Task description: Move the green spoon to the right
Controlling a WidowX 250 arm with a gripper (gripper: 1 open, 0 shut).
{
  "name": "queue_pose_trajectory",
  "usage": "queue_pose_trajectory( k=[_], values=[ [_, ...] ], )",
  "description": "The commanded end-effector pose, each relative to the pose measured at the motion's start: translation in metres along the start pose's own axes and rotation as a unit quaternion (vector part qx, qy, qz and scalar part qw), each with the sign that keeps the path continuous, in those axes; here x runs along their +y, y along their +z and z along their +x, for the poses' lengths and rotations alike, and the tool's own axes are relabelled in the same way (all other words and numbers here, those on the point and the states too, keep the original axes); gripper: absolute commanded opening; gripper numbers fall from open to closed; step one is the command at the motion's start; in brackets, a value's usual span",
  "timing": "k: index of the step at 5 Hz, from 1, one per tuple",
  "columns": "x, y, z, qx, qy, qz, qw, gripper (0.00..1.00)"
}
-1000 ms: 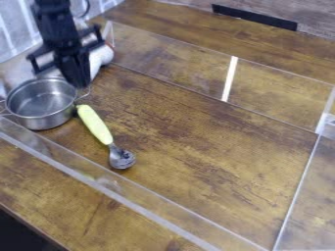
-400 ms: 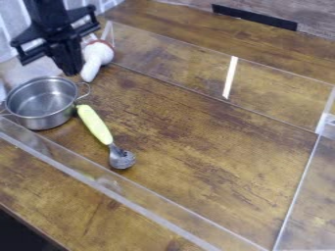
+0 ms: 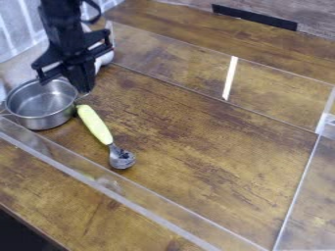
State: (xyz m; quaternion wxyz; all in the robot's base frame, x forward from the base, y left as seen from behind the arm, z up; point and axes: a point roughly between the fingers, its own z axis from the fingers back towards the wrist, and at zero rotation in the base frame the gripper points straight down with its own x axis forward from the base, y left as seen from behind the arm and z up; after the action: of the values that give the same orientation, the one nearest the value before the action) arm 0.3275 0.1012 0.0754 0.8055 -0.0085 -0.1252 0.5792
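Note:
The green spoon (image 3: 97,129) lies flat on the wooden table, its yellow-green handle pointing up-left toward the pot and its small silver bowl (image 3: 120,157) at the lower right. My black gripper (image 3: 78,80) hangs at the upper left, just above the handle's far end and beside the pot. Its fingers are together and nothing shows between them. It is apart from the spoon.
A steel pot (image 3: 41,102) stands at the left, close to the spoon's handle. Clear acrylic walls (image 3: 232,78) fence the wooden table (image 3: 210,147). A white bottle-shaped object is mostly hidden behind the gripper.
The gripper rose and swung left, baring the white bottle, then came back down and right to hang over the spoon's handle end. The spoon and pot have not moved.

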Motion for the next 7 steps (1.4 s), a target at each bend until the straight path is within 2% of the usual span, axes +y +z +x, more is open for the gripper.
queue_pose_trajectory(
  k=[1,2,4,5,6,7],
  values=[
    [-0.009,0.008,0.000,-0.032,0.005,-0.023,0.9992,0.00],
    [-0.012,0.012,0.002,-0.044,0.009,-0.030,0.9985,0.00],
    [-0.007,0.035,0.012,-0.055,-0.018,-0.049,0.9971,0.00],
    [-0.011,0.046,0.016,-0.057,-0.064,-0.066,0.9942,0.00],
    [-0.015,0.050,0.020,-0.062,-0.106,-0.073,0.9897,0.00],
    [-0.019,0.044,0.020,-0.075,-0.110,-0.070,0.9886,0.00]
  ],
)
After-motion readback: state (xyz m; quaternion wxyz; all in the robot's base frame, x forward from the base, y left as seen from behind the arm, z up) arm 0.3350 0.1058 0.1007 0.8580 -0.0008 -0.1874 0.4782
